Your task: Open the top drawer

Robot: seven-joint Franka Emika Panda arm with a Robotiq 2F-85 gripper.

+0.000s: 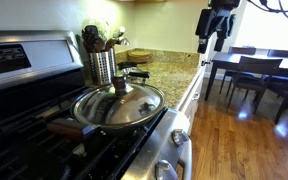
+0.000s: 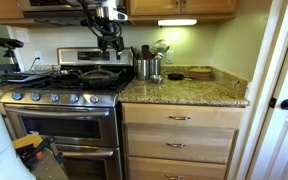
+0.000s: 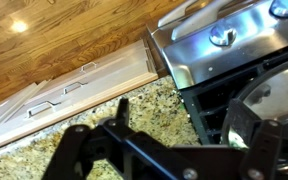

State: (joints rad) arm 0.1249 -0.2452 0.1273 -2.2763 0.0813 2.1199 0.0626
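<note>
The top drawer [image 2: 181, 117] is a wide, shallow, pale-fronted drawer with a metal handle, right under the granite counter [image 2: 189, 92] beside the stove. It is closed, so its inside is hidden. In the wrist view its front [image 3: 84, 82] shows from above, past the counter edge. My gripper [image 2: 109, 42] hangs high above the seam between stove and counter, well clear of the drawer. It also shows in an exterior view [image 1: 212, 38]. In the wrist view its fingers [image 3: 199, 140] are spread wide, with nothing between them.
A pan with a glass lid [image 1: 119, 105] sits on the stove [image 2: 64, 97]. A steel utensil holder [image 2: 147, 67] stands on the counter behind the gripper. More drawers [image 2: 179, 145] lie below the top one. A dining table and chairs [image 1: 254, 70] stand across the wood floor.
</note>
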